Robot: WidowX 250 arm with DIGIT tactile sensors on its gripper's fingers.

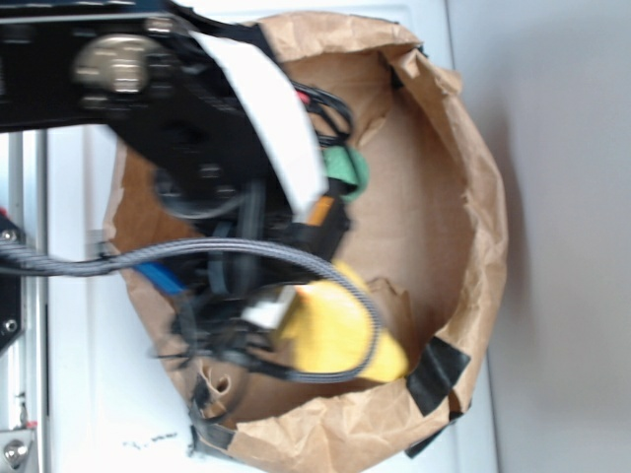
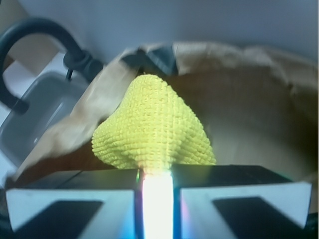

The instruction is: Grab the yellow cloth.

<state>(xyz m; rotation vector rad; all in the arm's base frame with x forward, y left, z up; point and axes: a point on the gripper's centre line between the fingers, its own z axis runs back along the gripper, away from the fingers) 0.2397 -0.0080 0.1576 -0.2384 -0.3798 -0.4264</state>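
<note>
Gripper [image 2: 157, 191] jaws nearly closed, pinching the bright yellow knit cloth [image 2: 152, 127] between the pads; only a thin bright gap shows. Cloth fans out directly ahead of the fingertips, tented into a cone, inside the crumpled brown paper bag-lined basin [image 2: 239, 89]. Grab looks done. Judging by the tenting, it's partly lifted; full clearance off the paper can't be confirmed.
</note>
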